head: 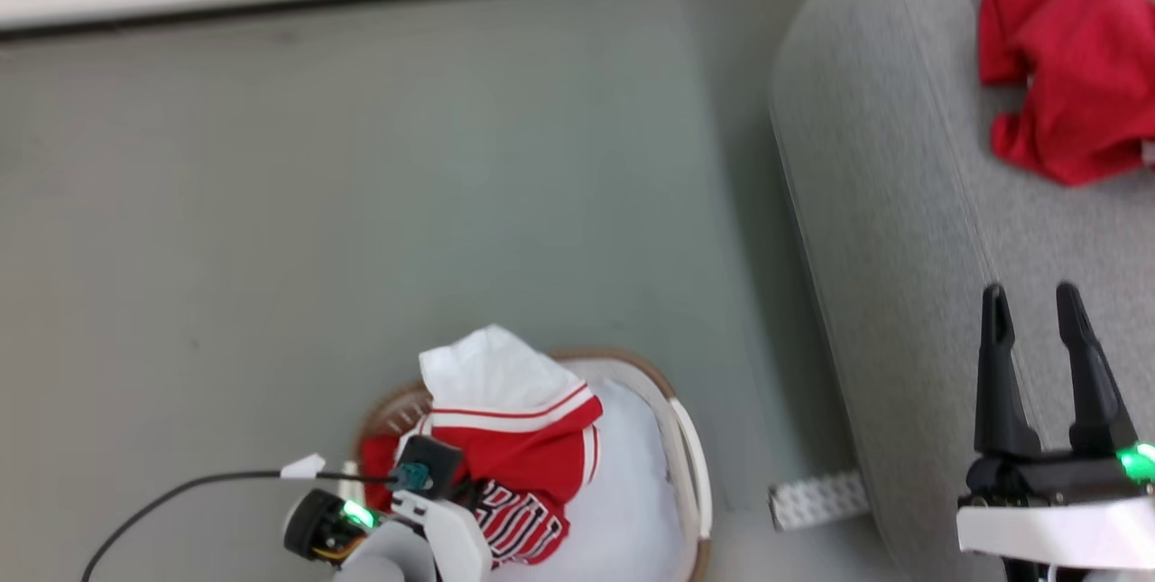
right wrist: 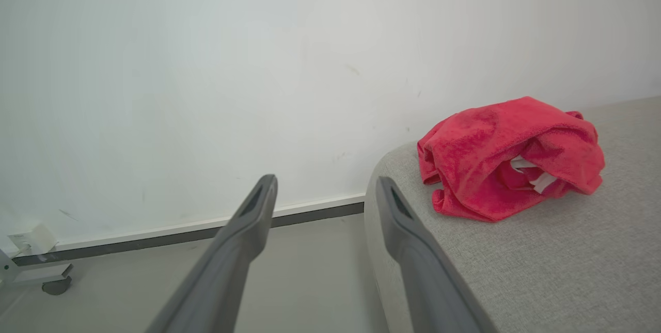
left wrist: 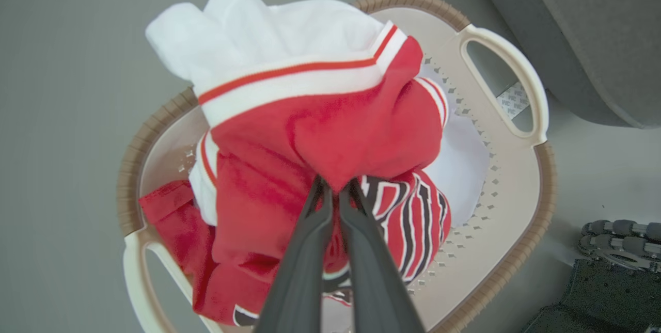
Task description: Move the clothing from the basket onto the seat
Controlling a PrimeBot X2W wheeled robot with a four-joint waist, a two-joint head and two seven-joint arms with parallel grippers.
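The left claw (left wrist: 334,187) is pressed together, pinching a fold of the red hooded garment (left wrist: 330,131). That garment is heaped in the basket (left wrist: 516,188) on the floor (head: 361,203), its white hood toward the basket's far rim. The right claw (head: 1031,302) hangs spread and empty over the edge of the seat (head: 902,203) that faces the basket. Another red garment (head: 1056,68) lies crumpled toward the seat's far rounded end, well apart from that claw.

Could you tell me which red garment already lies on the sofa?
The plain crumpled red garment; the white-striped lettered jersey sits in the basket, pinched by the left gripper.
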